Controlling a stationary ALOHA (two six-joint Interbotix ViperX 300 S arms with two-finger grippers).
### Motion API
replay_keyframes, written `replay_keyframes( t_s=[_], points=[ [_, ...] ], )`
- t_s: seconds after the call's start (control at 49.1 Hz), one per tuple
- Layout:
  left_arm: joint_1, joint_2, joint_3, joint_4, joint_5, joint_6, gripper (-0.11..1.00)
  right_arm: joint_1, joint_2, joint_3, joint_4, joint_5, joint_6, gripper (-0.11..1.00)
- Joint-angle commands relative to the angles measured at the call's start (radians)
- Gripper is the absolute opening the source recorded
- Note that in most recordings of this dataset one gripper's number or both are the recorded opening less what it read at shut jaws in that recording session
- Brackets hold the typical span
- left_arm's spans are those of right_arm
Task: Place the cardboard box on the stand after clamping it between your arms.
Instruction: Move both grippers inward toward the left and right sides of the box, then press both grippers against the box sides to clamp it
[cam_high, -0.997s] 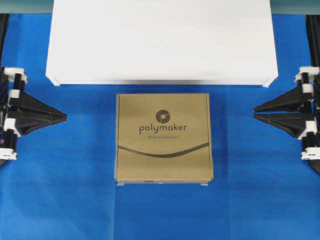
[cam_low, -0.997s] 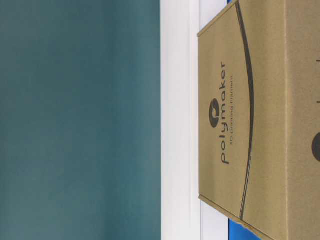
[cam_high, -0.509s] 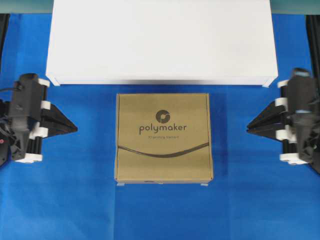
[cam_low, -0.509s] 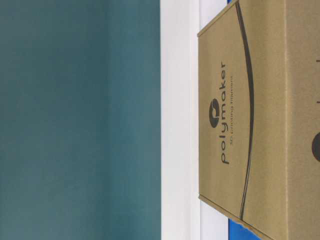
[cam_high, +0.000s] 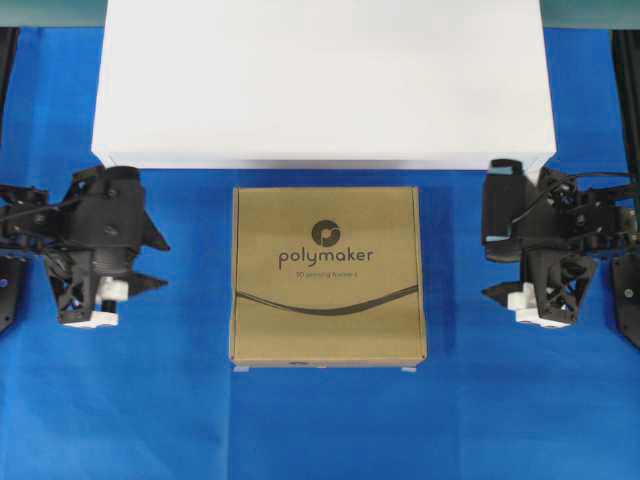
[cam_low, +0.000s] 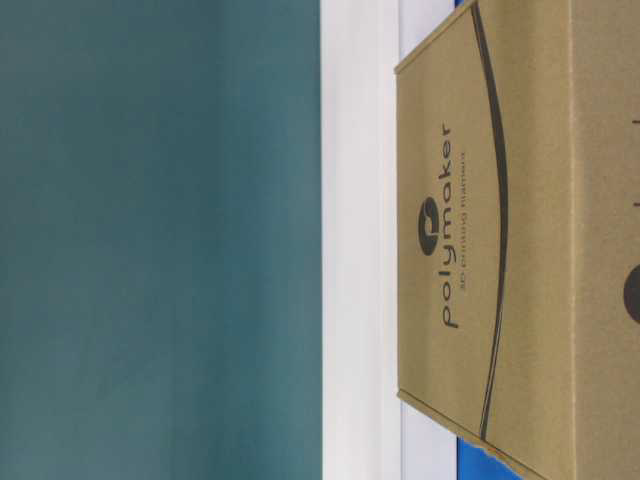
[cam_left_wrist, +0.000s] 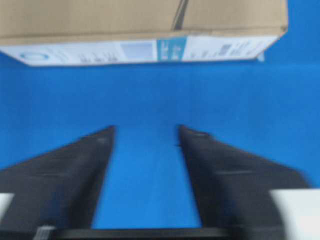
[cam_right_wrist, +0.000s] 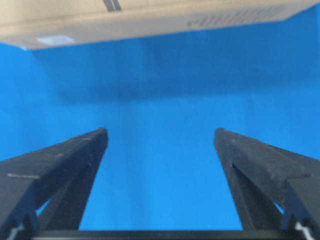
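The cardboard box, flat and brown with the "polymaker" logo, lies on the blue cloth just in front of the white stand. My left gripper is open and empty, a short gap left of the box. My right gripper is open and empty, a short gap right of it. The left wrist view shows the box's labelled side ahead of the open left gripper. The right wrist view shows the box's side ahead of the open right gripper. Neither gripper touches the box.
The blue cloth covers the table around the box. The table-level view shows the box close up with the stand behind it and a teal wall. Black arm bases stand at the far left and right edges.
Both arms have swung inward from the table's sides toward the box. Their jaws, pointed together before, now stand apart. The box and the stand have not moved.
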Motion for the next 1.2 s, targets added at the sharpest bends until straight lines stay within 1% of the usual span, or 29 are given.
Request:
replay_keyframes(
  t_s=[0.0,0.061,0.102,0.224,0.407,0.59,0.753,0.916,1.079,1.18],
  points=[
    [0.003,0.032,-0.018,0.003,-0.011,-0.005,0.69,-0.002,0.009,-0.015,-0.005,0.002,-0.012,0.85],
    [0.003,0.060,-0.018,0.003,-0.012,-0.005,0.82,-0.003,0.025,-0.009,-0.009,-0.002,-0.015,0.96],
    [0.003,0.078,-0.018,0.003,-0.018,0.000,0.87,-0.005,0.037,-0.006,-0.014,-0.006,-0.017,0.99],
    [0.009,0.138,-0.015,0.003,-0.066,0.005,0.82,-0.009,0.091,-0.008,-0.023,-0.021,-0.018,0.98],
    [0.017,0.242,-0.028,0.003,-0.147,0.003,0.83,-0.011,0.204,-0.017,-0.031,-0.046,-0.018,0.98],
    [0.037,0.319,-0.066,0.003,-0.172,0.006,0.83,-0.012,0.282,-0.040,-0.031,-0.149,-0.021,0.98],
    [0.057,0.374,-0.081,0.003,-0.199,0.006,0.83,-0.012,0.345,-0.058,-0.031,-0.222,-0.021,0.98],
    [0.063,0.407,-0.091,0.003,-0.256,0.008,0.83,-0.012,0.402,-0.077,-0.031,-0.242,-0.020,0.98],
    [0.061,0.422,-0.110,0.003,-0.259,0.008,0.83,-0.012,0.434,-0.112,-0.029,-0.291,-0.021,0.98],
    [0.061,0.431,-0.127,0.003,-0.259,0.008,0.83,-0.012,0.446,-0.129,-0.031,-0.302,-0.020,0.98]
  ],
)
